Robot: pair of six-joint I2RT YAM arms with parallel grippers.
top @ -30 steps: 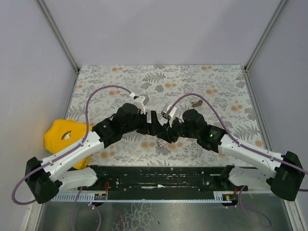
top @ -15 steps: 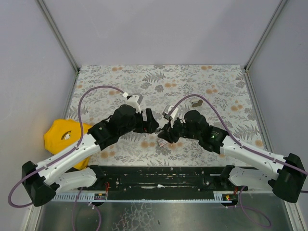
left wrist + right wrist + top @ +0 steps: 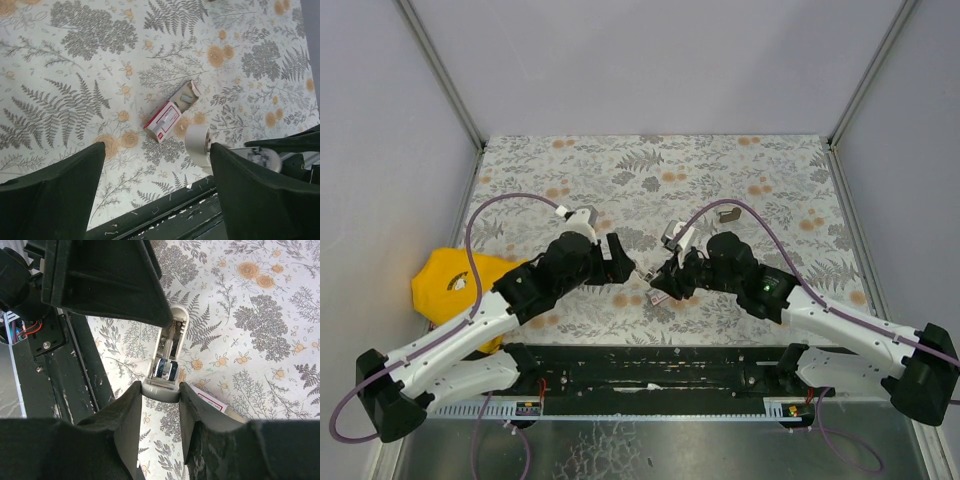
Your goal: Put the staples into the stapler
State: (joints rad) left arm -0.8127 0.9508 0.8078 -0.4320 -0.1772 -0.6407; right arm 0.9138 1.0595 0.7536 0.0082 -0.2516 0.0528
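The small flat pink-and-white cardboard carton of staples (image 3: 172, 114), with a grey inner tray showing at one end, is located on the floral-patterned desk (image 3: 75, 60), just beside the rounded end of the light-grey plastic stapler (image 3: 167, 347). The stapler is grasped at one end by the right end effector (image 3: 161, 390), and its magazine channel is exposed. The left end effector (image 3: 157, 150) is released: the jaws are spread wide, nothing is held, and it is positioned above the carton.

The carton is judged to be very light, easily crushed, and liable to slide on the cloth when nudged. The metal strips are judged to be stiff, smooth and brittle at their joints. A light hold across the long edges, near mid-length, is recommended, so that nothing is bent or snapped.
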